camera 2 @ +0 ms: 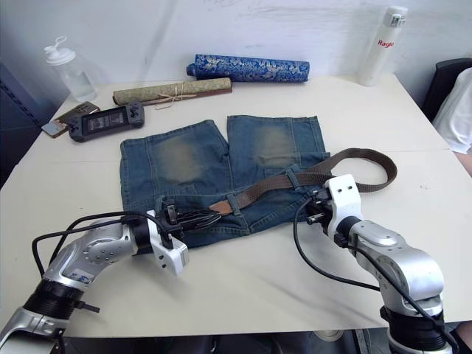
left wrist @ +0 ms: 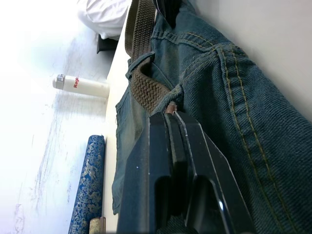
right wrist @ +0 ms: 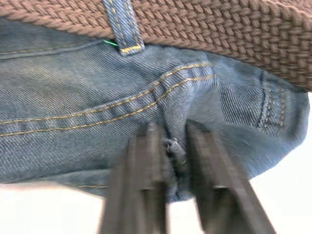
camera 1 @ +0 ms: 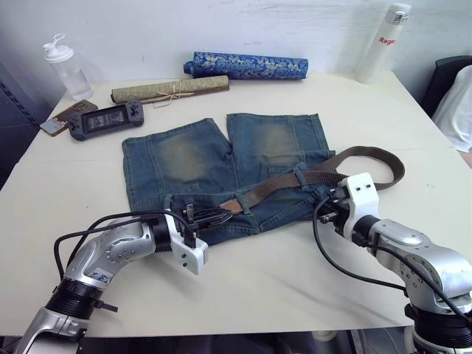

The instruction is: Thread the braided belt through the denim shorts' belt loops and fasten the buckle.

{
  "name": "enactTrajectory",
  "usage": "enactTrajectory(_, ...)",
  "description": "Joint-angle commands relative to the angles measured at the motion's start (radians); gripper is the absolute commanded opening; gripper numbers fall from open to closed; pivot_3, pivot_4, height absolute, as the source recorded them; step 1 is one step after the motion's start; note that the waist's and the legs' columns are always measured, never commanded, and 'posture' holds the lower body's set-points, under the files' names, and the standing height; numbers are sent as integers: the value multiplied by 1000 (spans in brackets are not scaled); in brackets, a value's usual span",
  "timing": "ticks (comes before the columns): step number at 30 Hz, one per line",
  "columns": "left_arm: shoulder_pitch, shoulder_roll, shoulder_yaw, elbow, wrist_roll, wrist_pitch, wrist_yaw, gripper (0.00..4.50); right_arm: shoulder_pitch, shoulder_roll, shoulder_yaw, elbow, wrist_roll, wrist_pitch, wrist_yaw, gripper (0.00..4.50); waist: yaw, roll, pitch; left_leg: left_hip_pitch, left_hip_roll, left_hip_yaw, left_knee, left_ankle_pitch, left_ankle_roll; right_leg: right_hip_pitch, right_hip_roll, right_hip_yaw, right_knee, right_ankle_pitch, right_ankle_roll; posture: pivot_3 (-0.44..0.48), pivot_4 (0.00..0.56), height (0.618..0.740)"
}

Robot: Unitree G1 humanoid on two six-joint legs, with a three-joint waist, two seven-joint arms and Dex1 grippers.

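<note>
Head stereo pair looking down over the table [camera 1: 243, 295], wrist views close — both on denim shorts [camera 1: 221, 166]

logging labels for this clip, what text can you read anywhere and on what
"Rage", red letters cut off by the curve, on the white bottle at the table's far right.
Handheld game console at the far left: its screen is too small to read.
Nothing else carries readable text.

Faded blue shorts [camera 1: 221, 173] with yellowish patches and yellow stitching; brown woven belt [camera 1: 324, 173] with reddish tip; blue floral-patterned roll [camera 1: 247, 65]; tan mat [camera 1: 169, 88]; white bottle [camera 1: 381, 43].
</note>
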Motion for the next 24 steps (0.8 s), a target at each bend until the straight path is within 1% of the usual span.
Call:
enactTrajectory(1,4,22,21,-30,-7,-24,7,0,16,15,15,21,-6,32,3,499,0,0,0,0,0,0,0,0,0,0,0,0,0,0,0,0,150,637)
enactTrajectory(6,42,82,73,-78,7,-69,17,0,16,24,13,31,-23,38,-12,499,-2,0,0,0,0,0,0,0,0,0,0,0,0,0,0,0,150,637)
enactTrajectory(8,64,107,107,-95,27,-88,31,0,14,35,-3,42,-29,51,-27,56,-2,0,0,0,1,0,0,0,0,0,0,0,0,0,0,0,150,637)
enactTrajectory(11,108,142,154,-104,27,-99,39,0,14,21,-1,70,-52,53,-36,27,0,0,0,0,0,0,0,0,0,0,0,0,0,0,0,0,150,637)
enactTrajectory(15,166,188,210,-91,14,-140,53,0,11,-1,0,112,-76,43,-35,27,0,-3,-2,1,0,0,0,0,0,0,0,0,0,0,0,0,150,637)
enactTrajectory(19,213,228,252,-61,-7,-170,59,0,3,-64,-15,168,-99,14,-6,27,7,-8,-5,1,0,0,0,0,0,1,0,0,0,0,0,0,150,637)
enactTrajectory(24,229,228,259,-65,-20,-165,61,0,4,-184,-18,264,-140,-47,46,27,33,-8,-5,0,-2,-1,2,0,0,3,-1,0,-1,1,1,0,150,637)
